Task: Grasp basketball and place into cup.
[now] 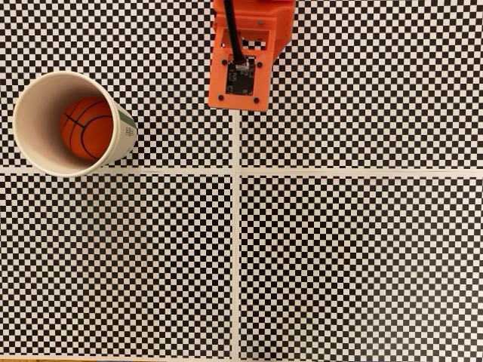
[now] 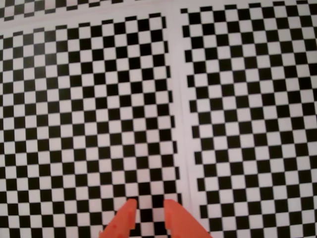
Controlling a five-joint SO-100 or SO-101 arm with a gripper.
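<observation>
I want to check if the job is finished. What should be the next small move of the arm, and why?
Probably none beyond staying retracted. In the fixed view the basketball already lies inside the cup, and the arm sits at the top edge, apart from both. In the wrist view the gripper holds nothing; its fingertips stand slightly apart over the checkered mat.

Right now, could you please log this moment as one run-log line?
basketball: inside cup | claw: slightly apart, holding nothing, over checkered mat | arm: away from cup
</observation>
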